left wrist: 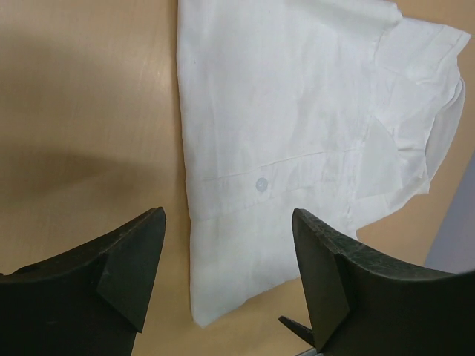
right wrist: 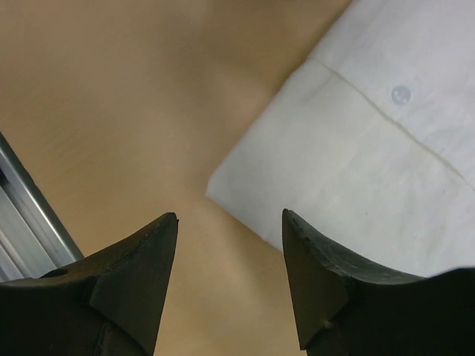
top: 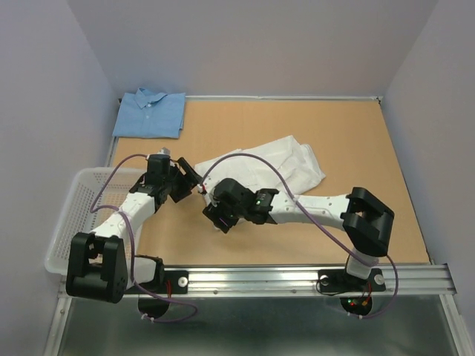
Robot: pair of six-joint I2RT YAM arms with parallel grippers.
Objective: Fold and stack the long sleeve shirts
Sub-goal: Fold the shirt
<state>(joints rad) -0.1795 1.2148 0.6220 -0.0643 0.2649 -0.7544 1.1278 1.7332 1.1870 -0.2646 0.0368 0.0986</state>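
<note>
Left claw [left wrist: 228,215] open, empty, hovering over the hem corner of the white shirt [top: 276,165], right claw [right wrist: 230,215] likewise open and empty just off that corner; white shirt lies rumpled, partly folded, mid-counter [top: 356,133], blue shirt [top: 151,113] folded flat at far left corner, basket [top: 68,215] at left edge.
</note>
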